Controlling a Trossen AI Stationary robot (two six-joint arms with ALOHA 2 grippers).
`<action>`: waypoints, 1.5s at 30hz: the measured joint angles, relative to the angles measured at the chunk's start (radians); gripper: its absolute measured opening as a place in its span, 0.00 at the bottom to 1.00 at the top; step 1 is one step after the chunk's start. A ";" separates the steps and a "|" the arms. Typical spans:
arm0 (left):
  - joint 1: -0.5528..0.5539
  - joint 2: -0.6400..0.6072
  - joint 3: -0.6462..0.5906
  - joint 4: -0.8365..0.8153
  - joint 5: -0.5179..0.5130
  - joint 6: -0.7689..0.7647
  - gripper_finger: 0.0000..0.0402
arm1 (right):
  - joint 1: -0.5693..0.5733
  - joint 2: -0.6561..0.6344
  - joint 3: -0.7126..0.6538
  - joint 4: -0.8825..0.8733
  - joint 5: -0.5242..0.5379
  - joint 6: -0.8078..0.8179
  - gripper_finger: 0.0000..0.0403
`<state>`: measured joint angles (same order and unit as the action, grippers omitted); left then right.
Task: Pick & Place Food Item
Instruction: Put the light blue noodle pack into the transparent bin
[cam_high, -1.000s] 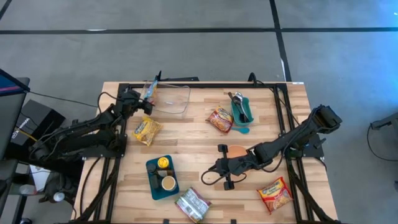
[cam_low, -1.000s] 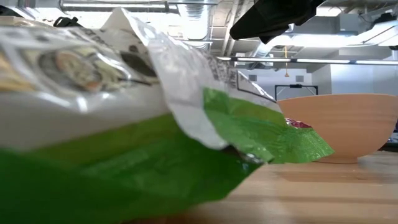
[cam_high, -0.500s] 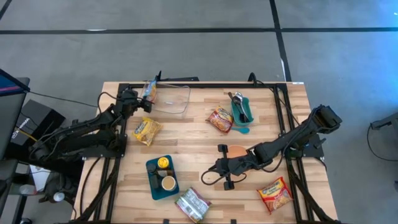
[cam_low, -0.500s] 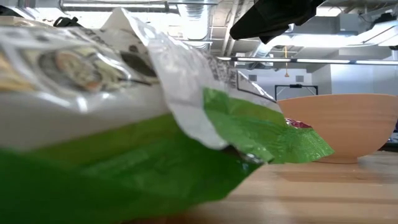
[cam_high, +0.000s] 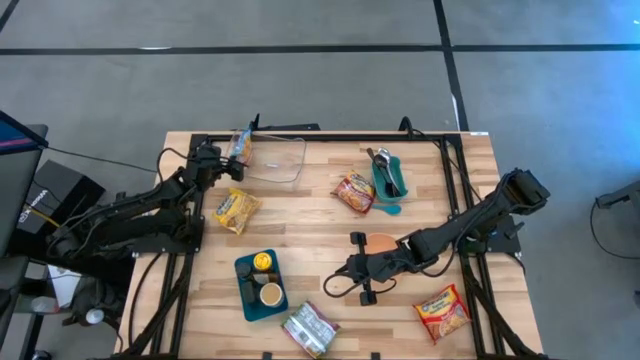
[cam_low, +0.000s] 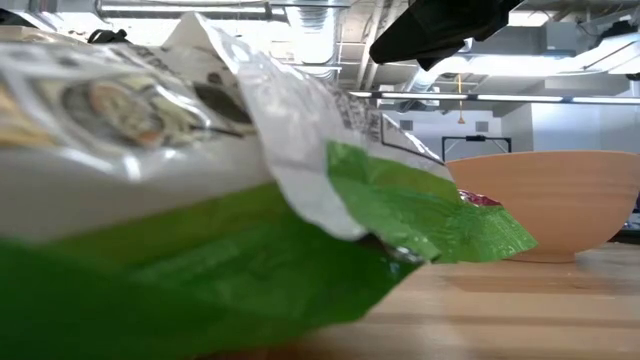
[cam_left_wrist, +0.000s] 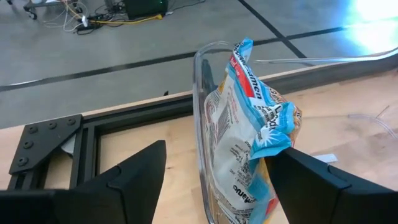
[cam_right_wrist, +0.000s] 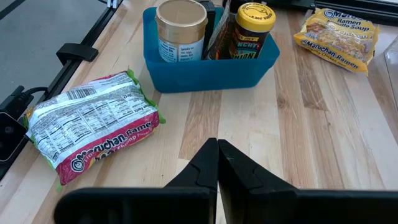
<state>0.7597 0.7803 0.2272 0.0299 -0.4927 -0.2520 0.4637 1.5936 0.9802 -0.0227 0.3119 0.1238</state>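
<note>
1. The right gripper (jaws pressed together, empty) rests just beside the blue bin.
2. Far beyond the bin, the left gripper, jaws apart, flanks the blue ramen packet leaning on the clear container's rim.

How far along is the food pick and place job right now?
Done: a blue ramen packet leans on the rim of the clear container at the table's back left. In hand: nothing; the left pincer stands open around the packet, and the right pincer rests shut mid-table. Left: ramen packets still on the table, yellow, red, orange, green.
</note>
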 joint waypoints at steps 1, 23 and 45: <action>0.000 0.000 0.000 0.000 0.000 0.000 0.66 | 0.000 0.000 0.000 0.000 0.000 0.000 0.00; -0.002 0.000 0.000 0.000 0.015 -0.045 0.72 | 0.000 0.000 0.000 0.000 0.000 0.000 0.00; -0.002 -0.034 0.000 -0.005 0.080 -0.042 0.72 | 0.000 0.000 0.000 -0.008 0.000 0.000 0.00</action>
<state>0.7574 0.7462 0.2272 0.0245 -0.4122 -0.2936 0.4638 1.5936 0.9798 -0.0303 0.3119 0.1242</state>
